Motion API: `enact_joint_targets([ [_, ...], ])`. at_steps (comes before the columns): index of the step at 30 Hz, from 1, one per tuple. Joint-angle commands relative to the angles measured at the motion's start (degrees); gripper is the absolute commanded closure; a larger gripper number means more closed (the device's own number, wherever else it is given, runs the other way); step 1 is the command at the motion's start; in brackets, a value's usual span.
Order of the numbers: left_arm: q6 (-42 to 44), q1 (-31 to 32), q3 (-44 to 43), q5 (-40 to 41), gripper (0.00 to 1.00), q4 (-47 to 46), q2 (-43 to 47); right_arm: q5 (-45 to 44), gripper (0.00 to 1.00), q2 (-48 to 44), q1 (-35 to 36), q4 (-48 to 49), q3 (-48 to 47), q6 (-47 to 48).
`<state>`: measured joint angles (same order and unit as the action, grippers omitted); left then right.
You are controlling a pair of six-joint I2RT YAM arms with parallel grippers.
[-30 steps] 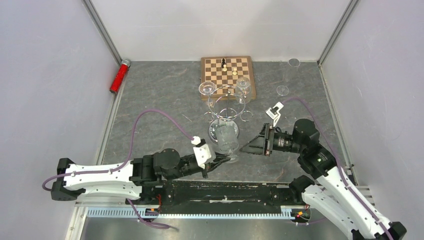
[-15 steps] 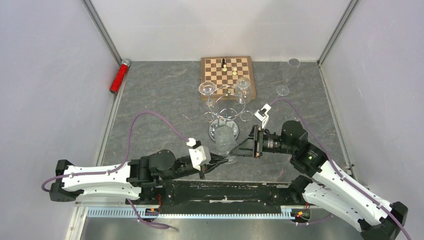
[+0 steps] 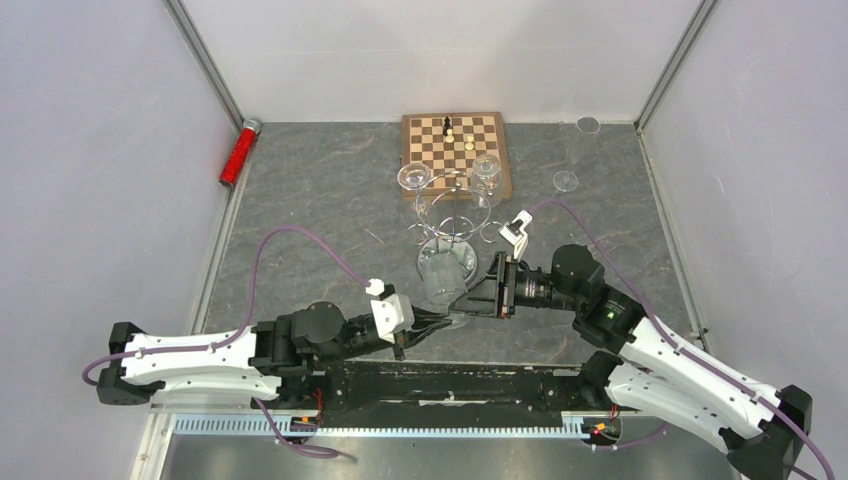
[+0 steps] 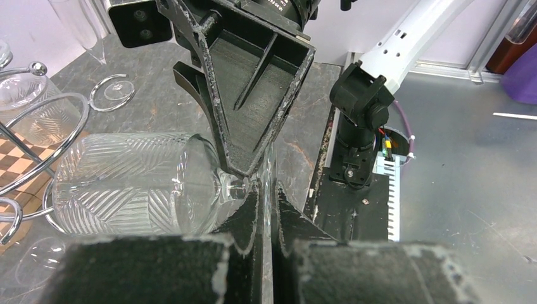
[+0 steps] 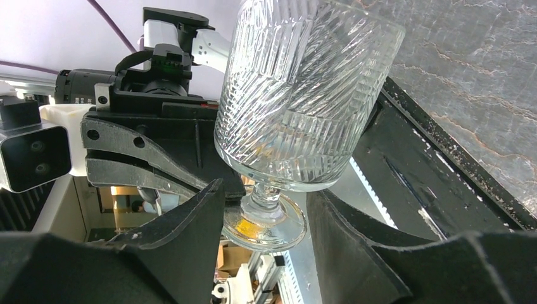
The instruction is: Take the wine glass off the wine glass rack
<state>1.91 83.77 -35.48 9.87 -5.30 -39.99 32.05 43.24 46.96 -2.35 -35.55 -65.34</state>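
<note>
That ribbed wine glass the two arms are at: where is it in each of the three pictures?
Top external: wine glass at centre, between the two grippers.
Left wrist: lower left, bowl pointing left.
Right wrist: top centre, bowl uppermost.
Shared landmark: the left gripper, shut on the glass's foot.

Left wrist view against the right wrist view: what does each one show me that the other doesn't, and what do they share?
Only the left wrist view shows the chrome wine glass rack and a corner of the chessboard. Only the right wrist view shows the right end effector open, with its fingers on either side of the stem and gaps between. Both show the ribbed wine glass and the opposite arm's end effector.
</note>
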Motion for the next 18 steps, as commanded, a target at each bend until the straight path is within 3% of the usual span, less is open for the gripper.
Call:
enact_joint_targets([
  [1, 4.0, 0.6, -1.1, -2.4, 0.98, -8.8, 0.4, -0.4, 0.47, 0.0, 1.4, 4.3, 0.5, -0.9],
  [7, 4.9, 0.6, -1.6, -3.2, 0.98, -7.3, -0.1, -0.3, 0.47, -0.1, 1.8, 4.1, 1.4, -2.2],
  [18, 6.0, 0.6, -2.4, -3.5, 0.98, -7.6, -1.6, 0.1, 0.57, 0.9, 2.1, 6.6, 2.6, -3.5],
])
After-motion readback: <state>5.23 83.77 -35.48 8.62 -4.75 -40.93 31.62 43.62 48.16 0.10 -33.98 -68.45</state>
